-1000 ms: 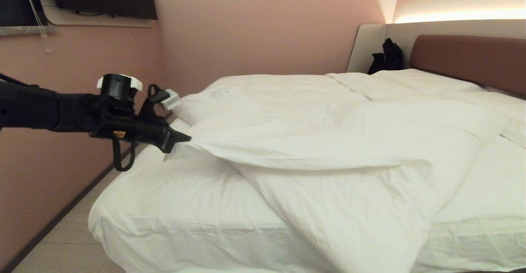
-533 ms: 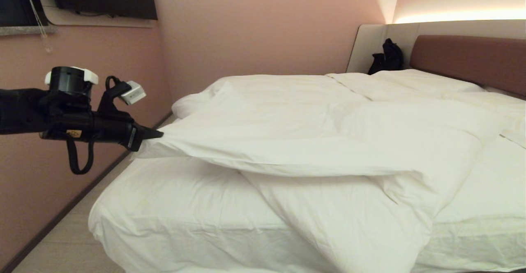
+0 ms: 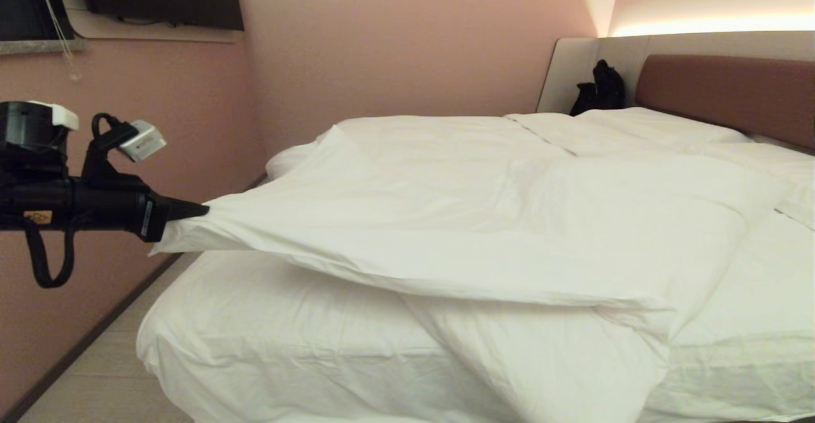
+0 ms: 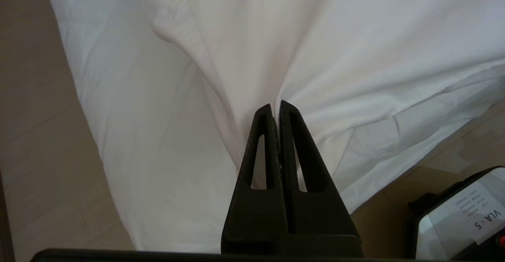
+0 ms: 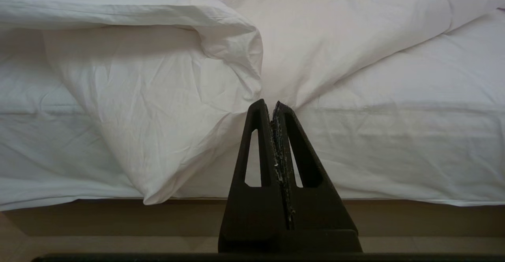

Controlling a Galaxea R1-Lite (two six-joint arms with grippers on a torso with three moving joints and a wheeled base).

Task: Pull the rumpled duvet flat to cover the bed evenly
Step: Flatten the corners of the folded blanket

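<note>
One black bag (by headboard) beside pillows.

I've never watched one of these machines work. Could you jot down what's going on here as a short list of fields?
Place: bedroom with pink walls
Bed: white sheet, reddish-brown headboard
Duvet: rumpled, one corner lifted off the mattress toward the left wall, a fold hanging over the near edge
Left gripper: jaws shut on the duvet corner, held out past the bed's left side
Right gripper: jaws shut, holding nothing, low in front of the bed's near edge
Extra: dark bag beside the headboard
</note>
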